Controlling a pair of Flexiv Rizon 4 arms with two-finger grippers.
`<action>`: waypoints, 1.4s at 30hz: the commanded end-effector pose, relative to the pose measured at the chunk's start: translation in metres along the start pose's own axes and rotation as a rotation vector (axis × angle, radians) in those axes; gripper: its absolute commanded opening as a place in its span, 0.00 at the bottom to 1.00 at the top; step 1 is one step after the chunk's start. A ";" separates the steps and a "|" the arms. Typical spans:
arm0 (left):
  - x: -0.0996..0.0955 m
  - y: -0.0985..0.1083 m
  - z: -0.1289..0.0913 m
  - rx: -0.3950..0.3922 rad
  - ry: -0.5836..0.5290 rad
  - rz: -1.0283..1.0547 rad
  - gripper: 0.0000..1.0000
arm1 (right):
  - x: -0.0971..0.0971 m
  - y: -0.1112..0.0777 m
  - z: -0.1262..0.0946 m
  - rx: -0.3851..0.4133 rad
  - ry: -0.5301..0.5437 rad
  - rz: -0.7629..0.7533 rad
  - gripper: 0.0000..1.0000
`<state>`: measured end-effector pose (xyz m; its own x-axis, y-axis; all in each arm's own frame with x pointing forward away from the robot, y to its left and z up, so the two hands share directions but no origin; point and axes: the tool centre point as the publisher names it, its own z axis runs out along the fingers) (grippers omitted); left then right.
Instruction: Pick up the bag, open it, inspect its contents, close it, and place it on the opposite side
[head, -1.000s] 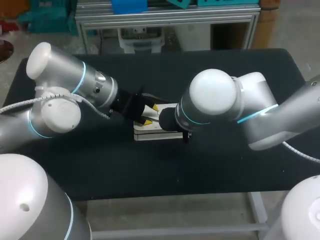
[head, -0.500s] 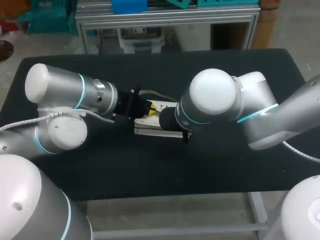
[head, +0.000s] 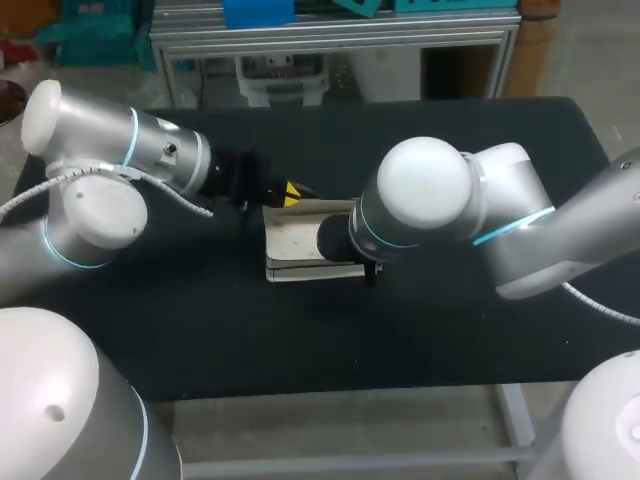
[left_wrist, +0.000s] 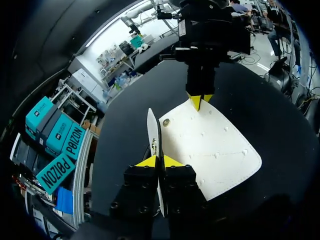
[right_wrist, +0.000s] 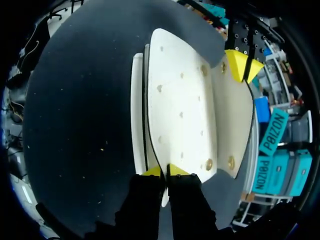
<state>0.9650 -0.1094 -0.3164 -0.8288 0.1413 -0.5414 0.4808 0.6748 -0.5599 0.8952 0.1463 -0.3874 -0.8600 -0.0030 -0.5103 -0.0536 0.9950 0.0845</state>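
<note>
A flat white bag (head: 296, 243) with snap studs lies in the middle of the black table. My left gripper (head: 290, 193) is shut on the edge of its flap (left_wrist: 153, 134) and holds the flap raised off the bag's body (left_wrist: 210, 150). In the left wrist view the flap stands edge-on between the yellow tips (left_wrist: 159, 161). My right gripper (right_wrist: 166, 171) is shut on the opposite edge of the bag's upper panel (right_wrist: 180, 100). In the head view my right arm's wrist (head: 345, 238) covers that gripper. Across the bag each wrist view shows the other gripper: the left one (right_wrist: 241, 62), the right one (left_wrist: 200, 100).
The black table (head: 420, 330) stretches wide on all sides of the bag, with its front edge (head: 330, 388) nearest the camera. My right arm's wrist (head: 430, 195) hangs over the bag's right end.
My left gripper closed on the flap's edge, then drew back to the left and away from the right gripper, lifting the flap open. The right arm has stayed put.
</note>
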 end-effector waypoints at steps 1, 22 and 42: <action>-0.005 0.000 -0.005 -0.019 0.076 -0.013 0.00 | 0.003 -0.002 0.003 -0.003 -0.007 0.001 0.00; 0.013 0.014 0.026 0.059 0.085 -0.024 0.81 | 0.003 -0.002 0.003 -0.003 -0.007 0.001 0.00; -0.015 0.035 0.052 0.025 0.149 -0.138 0.46 | 0.003 -0.002 0.003 -0.003 -0.007 0.001 0.00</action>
<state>1.0024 -0.1258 -0.3578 -0.9176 0.1480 -0.3690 0.3646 0.6833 -0.6326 0.8949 0.1455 -0.3873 -0.8597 -0.0031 -0.5108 -0.0536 0.9950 0.0842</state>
